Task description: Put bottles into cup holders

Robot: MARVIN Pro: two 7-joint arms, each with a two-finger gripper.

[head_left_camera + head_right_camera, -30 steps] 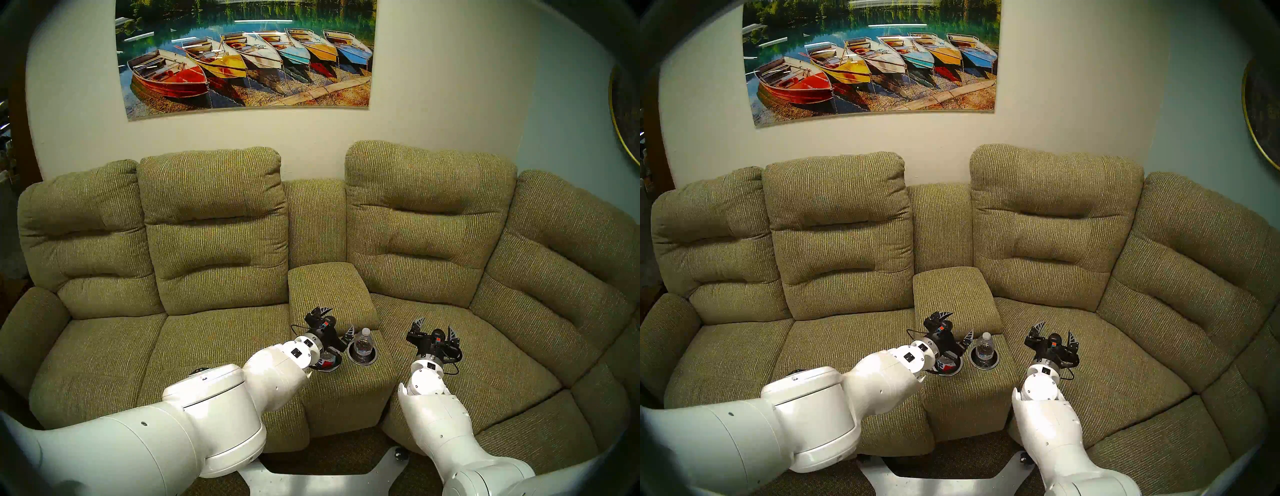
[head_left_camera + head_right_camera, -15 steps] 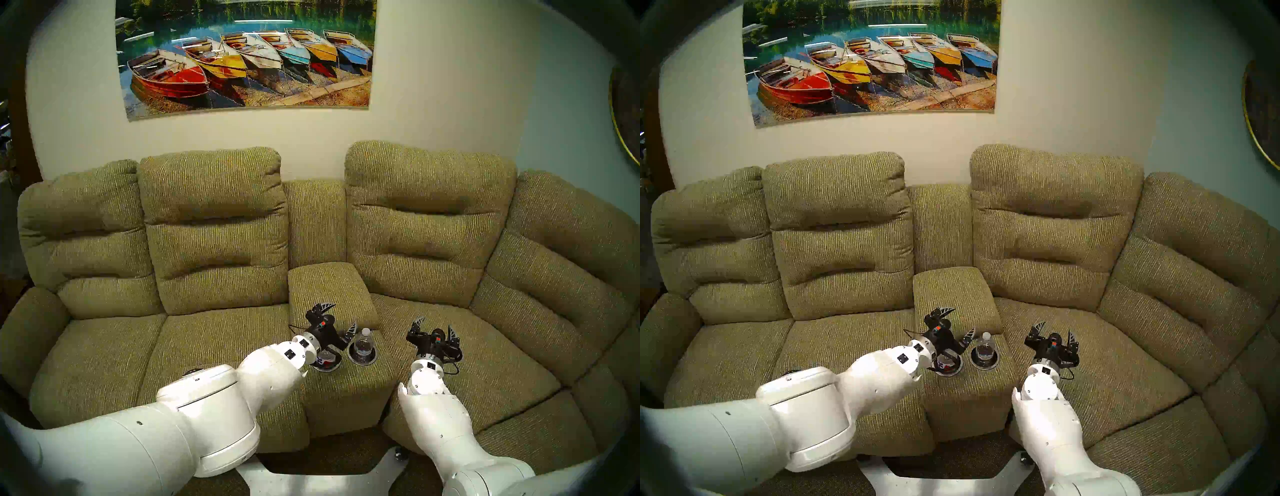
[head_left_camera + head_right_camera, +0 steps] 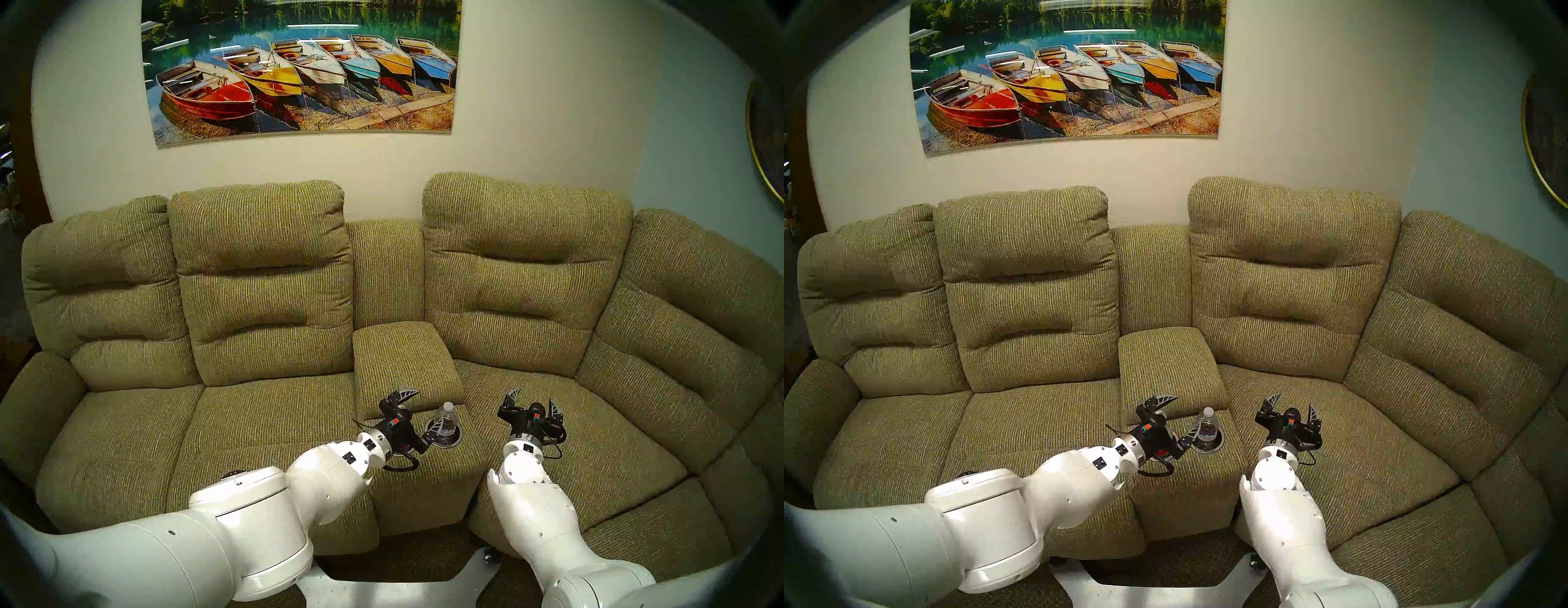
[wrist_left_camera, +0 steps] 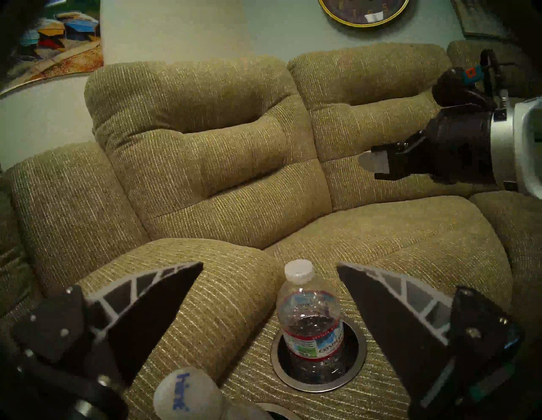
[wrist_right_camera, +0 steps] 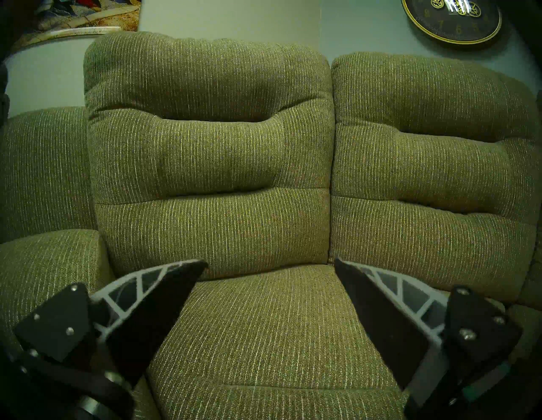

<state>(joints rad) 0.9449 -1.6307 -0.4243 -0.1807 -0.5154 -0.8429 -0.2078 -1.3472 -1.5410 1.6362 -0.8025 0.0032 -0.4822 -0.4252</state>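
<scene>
Both bottles are judged seated. The labelled bottle (image 4: 311, 319) stands upright in the right holder (image 4: 318, 384), just ahead of the left hand (image 4: 269, 299), between its spread fingers. The other bottle's cap (image 4: 187, 396) is seen directly beneath that hand, over the left holder (image 4: 272, 410). The right hand (image 5: 271, 296) is released, empty, over the seat. If the left hand is swung sideways, either bottle could be clipped and tipped.

A big green sofa (image 3: 263, 297) fills the room. It stands against a pale wall (image 3: 530, 106). A picture of boats (image 3: 301, 72) hangs above it. A round clock (image 5: 451, 22) with a gold rim hangs to the right. The floor (image 3: 407, 552) looks dark.
</scene>
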